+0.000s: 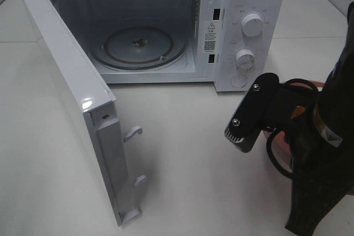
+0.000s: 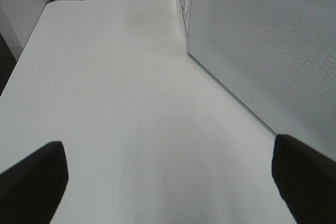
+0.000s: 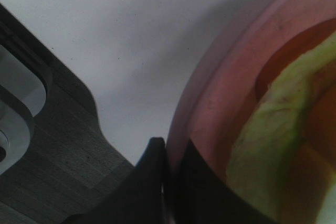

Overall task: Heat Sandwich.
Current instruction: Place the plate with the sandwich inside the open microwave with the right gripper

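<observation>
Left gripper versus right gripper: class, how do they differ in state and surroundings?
The left gripper stands wide open; the right gripper is shut. The left gripper holds nothing, over the table beside the microwave door; the right gripper pinches the pink plate by its rim. Both have dark fingers.

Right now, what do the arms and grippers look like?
Right arm: black, glossy, with a small pale triangle label and a looped black cable. Right gripper: flat matte-black finger, silver screws, ribbed tip. Left gripper: only two blunt black fingers show.
</observation>
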{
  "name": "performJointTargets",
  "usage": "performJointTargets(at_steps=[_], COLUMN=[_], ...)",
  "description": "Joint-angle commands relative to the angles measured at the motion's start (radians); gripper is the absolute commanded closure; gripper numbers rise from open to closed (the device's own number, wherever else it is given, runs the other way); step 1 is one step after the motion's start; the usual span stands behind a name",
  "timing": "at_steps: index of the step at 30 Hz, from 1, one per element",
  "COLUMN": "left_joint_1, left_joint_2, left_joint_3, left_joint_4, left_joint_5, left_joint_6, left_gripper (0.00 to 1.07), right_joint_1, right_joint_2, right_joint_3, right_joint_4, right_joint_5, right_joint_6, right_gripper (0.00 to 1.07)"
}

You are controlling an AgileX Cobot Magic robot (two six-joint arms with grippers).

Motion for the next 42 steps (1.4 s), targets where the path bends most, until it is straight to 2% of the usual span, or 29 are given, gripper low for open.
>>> performJointTargets(at_steps=[1, 16, 27, 35, 42], left_joint_1=[-0.004, -0.004, -0.004, -0.004, -0.004], left_joint_2=[-0.026, -0.026, -0.026, -0.026, -0.026], left_joint_3=[0.003, 0.003, 0.003, 0.003, 0.003], left_joint_4=[-0.003, -0.003, -0.003, -0.003, -0.003], left_joint_5=[-0.008, -0.008, -0.008, -0.008, -0.008], left_joint_6=[-0.001, -0.001, -0.001, -0.001, -0.001], left_gripper=[0.03, 0.03, 0.03, 0.03, 0.03], right_joint_1=[0.016, 0.016, 0.016, 0.015, 0.008], right_joint_2=[-0.008, -0.008, -0.008, -0.007, -0.003], right_joint_3=[0.004, 0.004, 0.004, 0.004, 0.004], right_joint_4=[-0.035, -0.043, -0.058, -0.101, -0.113], right_joint_5=[0.014, -0.092, -0.198, -0.275, -0.303], right_joint_6=[-0.076, -0.43, -0.629, -0.648, -0.827], right_gripper=[1.07, 1.07, 1.07, 1.07, 1.07])
